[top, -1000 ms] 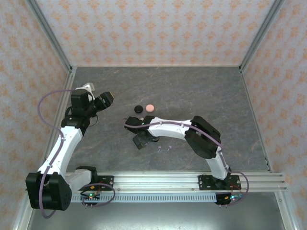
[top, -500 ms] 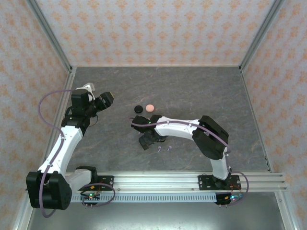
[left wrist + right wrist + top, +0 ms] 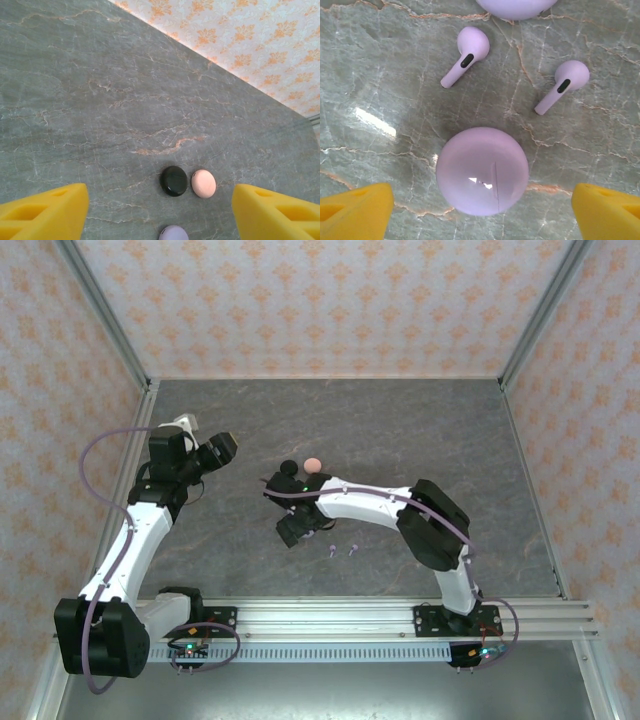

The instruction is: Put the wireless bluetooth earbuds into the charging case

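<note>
Right tool (image 3: 481, 212) open, straddling lilac case (image 3: 482, 170); two lilac earbuds (image 3: 465, 55) beyond. Left tool (image 3: 160, 215) open.

Even bright overhead light; soft shadows; glare patch on table (image 3: 372, 122); highlight on lilac case (image 3: 482, 170); focus sharp.

**Left wrist view: three discs on the table**

Left gripper (image 3: 159, 212): yellow fingers (image 3: 42, 212) stand wide apart at the lower corners. Ahead, on the grey veined table (image 3: 100, 100), black disc (image 3: 173, 181) and pink disc (image 3: 203, 183) lie side by side, almost touching. Lilac disc (image 3: 173, 233) lies nearer, cut by the lower edge. Orange-patterned wall (image 3: 250, 40) behind.
</note>
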### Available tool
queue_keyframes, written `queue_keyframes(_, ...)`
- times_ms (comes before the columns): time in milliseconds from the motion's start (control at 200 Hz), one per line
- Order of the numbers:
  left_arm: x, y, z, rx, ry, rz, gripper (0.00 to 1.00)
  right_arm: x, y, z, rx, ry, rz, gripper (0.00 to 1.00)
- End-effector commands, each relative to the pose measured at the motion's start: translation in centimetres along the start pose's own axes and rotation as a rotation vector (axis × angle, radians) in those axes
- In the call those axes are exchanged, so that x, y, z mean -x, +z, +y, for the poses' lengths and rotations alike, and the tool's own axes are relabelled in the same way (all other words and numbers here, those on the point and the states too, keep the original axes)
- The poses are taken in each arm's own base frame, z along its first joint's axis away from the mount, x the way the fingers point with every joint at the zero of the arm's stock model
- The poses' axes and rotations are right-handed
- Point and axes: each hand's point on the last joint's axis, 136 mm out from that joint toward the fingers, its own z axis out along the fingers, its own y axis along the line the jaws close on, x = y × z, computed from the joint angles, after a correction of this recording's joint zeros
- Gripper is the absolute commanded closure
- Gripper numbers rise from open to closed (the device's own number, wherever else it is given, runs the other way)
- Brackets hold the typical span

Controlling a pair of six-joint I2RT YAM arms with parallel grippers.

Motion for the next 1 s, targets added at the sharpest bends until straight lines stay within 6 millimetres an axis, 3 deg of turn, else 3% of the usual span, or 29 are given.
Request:
queue_keyframes(0, 0.1, -0.6, 0.5, 0.021, 0.009, -0.001, 0.25, -0.1, 0.8, -0.7, -0.027, 0.013, 0.033, 0.11)
queue_keyframes(415, 0.0, -0.7, 0.5, 0.024, 0.009, 0.001, 0.24, -0.2, 2.7, -0.2, 0.02, 0.061, 0.071, 0.38)
queue_keyframes(571, 0.1, -0.9, 0.5, 0.026, 0.011, -0.005, 0.24, -0.1, 1.9, -0.7, 0.03, 0.078, 0.038, 0.47)
queue_keyframes(796, 0.8, -1.6, -1.0, -0.034, 0.036, -0.02, 0.24, 1.9, -2.8, -2.6, 0.006, 0.025, -0.136, 0.5)
queue_keyframes(996, 1.6, -3.3, -5.8, -0.253, 0.101, -0.013, 0.29, 4.4, -9.8, -4.9, -0.064, -0.116, -0.389, 0.5)
